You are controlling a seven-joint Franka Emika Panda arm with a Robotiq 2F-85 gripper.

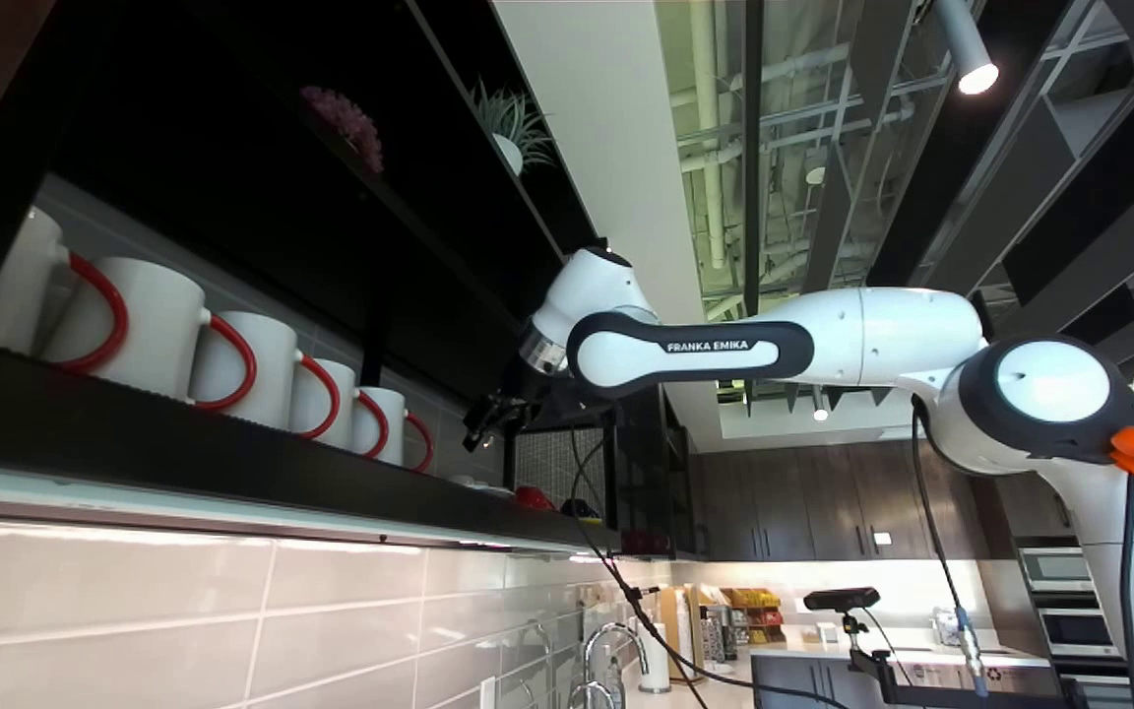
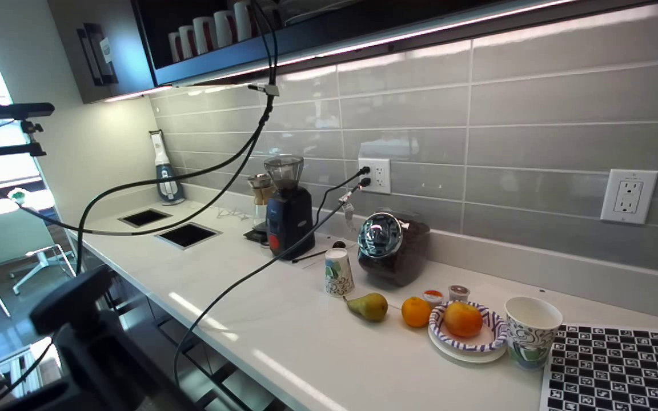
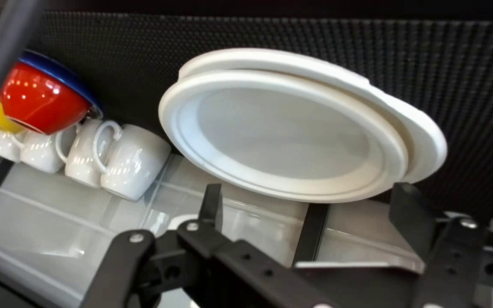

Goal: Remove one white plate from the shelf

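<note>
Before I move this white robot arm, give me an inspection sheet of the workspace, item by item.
Surface: long black open shelf with black textured liner.
Job's things: at least two thin round white plates, stacked slightly offset on the liner.
Clutter: row of white mugs with red handles, rounded glossy white mugs, glossy round red bowl.
Black two-fingered hand: open; contact with plates unclear.
Black cables: hanging in slack loops.
Surroundings: grey tiled wall, long white countertop.

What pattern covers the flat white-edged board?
The flat board has black-and-white checks, best in an exterior view.
</note>
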